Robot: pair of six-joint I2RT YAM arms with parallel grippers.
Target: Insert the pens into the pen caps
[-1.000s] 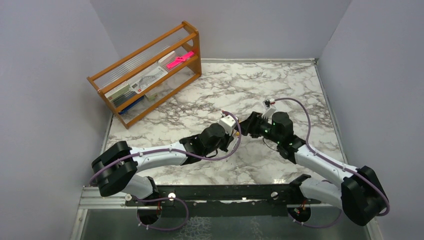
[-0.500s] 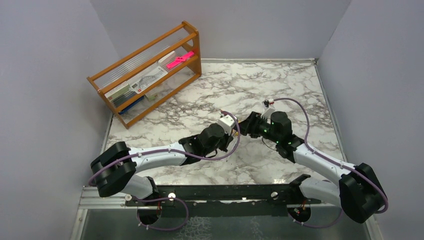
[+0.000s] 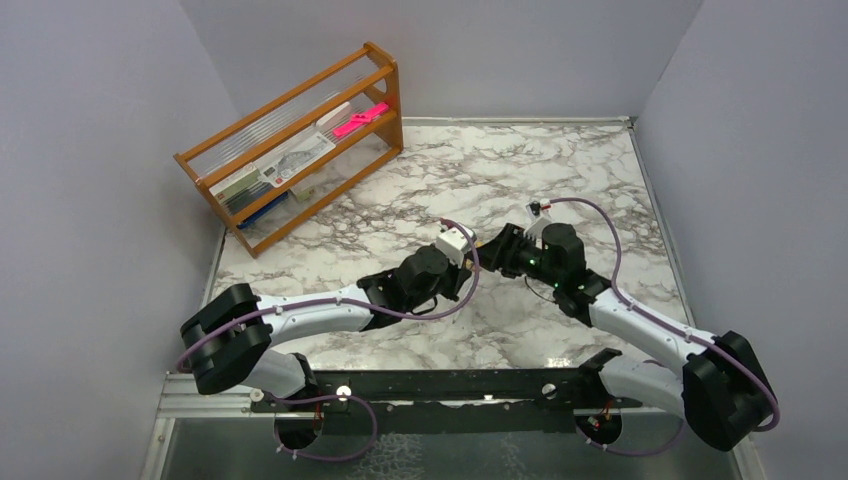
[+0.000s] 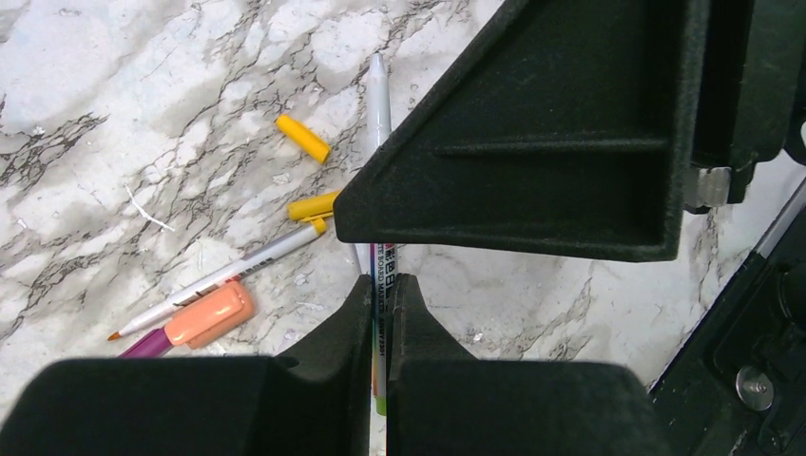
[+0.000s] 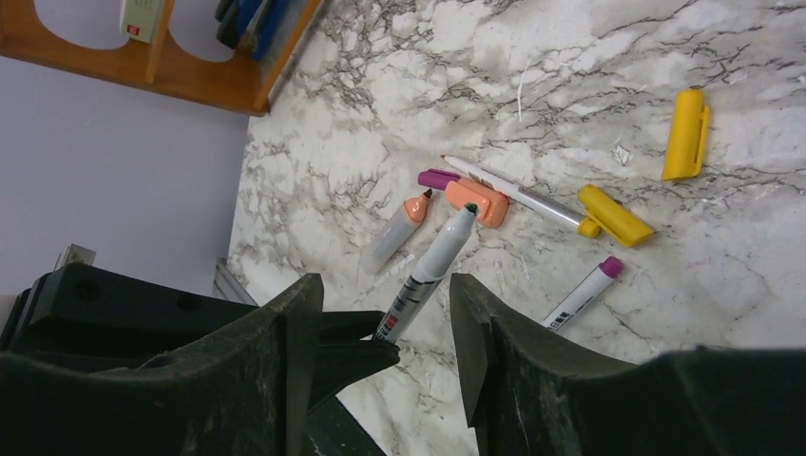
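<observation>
My left gripper [image 4: 380, 281] is shut on a white pen [image 4: 389, 258] with a green end. In the right wrist view that pen [image 5: 428, 271] sticks up, dark tip on top, between the open fingers of my right gripper [image 5: 385, 328], which touch nothing. On the marble beyond lie two yellow pen caps [image 5: 685, 134] [image 5: 616, 216] and an orange-pink cap [image 5: 478, 201]. A long pen [image 5: 518, 197], a short orange-tipped pen [image 5: 394, 235], a purple-ended pen [image 5: 582, 292] and a purple piece [image 5: 437, 178] lie there too. From above, the two wrists meet mid-table [image 3: 490, 250] and hide these things.
A wooden rack [image 3: 300, 140] with rulers, a pink item and other stationery stands at the back left, its corner showing in the right wrist view [image 5: 190, 66]. Grey walls close in the marble table [image 3: 560, 170] on three sides.
The right gripper's jaws have narrowed slightly around the held pen. The left wrist has shifted a little; the left gripper keeps its grip.
</observation>
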